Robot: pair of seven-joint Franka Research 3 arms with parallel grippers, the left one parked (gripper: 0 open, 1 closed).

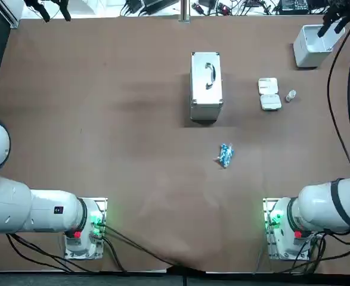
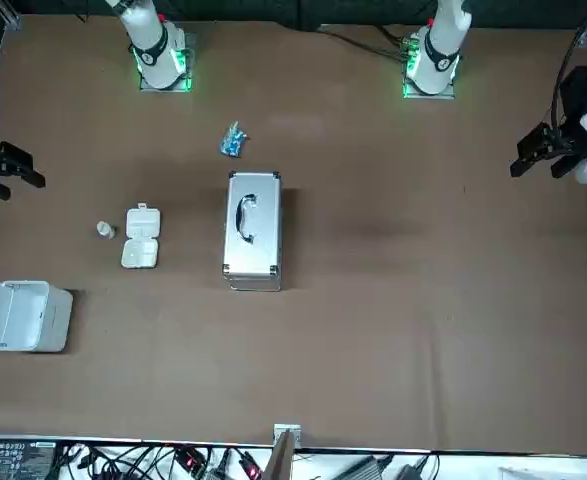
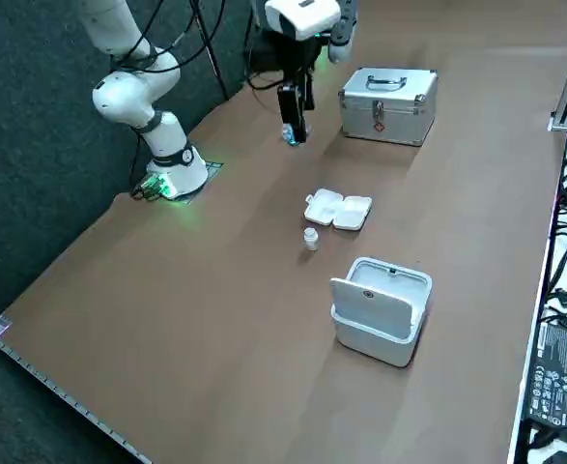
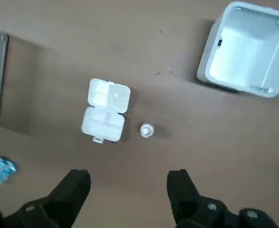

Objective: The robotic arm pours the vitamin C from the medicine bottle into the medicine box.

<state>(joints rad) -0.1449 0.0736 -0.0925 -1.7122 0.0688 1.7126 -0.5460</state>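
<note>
The small white medicine bottle (image 1: 290, 95) stands upright on the brown table, just right of the open white medicine box (image 1: 269, 93). Both show in the wrist view, the bottle (image 4: 146, 129) beside the box (image 4: 106, 111), whose lid lies flat and whose compartments face up. My right gripper (image 4: 129, 183) hangs high above the table, open, with nothing between its fingers (image 4: 77, 186). It is well apart from the bottle (image 3: 310, 238) and the box (image 3: 338, 209). The same gripper (image 3: 293, 130) points straight down in the side view.
A silver case (image 1: 206, 86) with a handle lies mid-table, left of the medicine box. A blue packet (image 1: 225, 155) lies nearer my bases. An open white bin (image 1: 310, 44) stands at the far right corner. Cables (image 1: 341, 125) run along the right edge.
</note>
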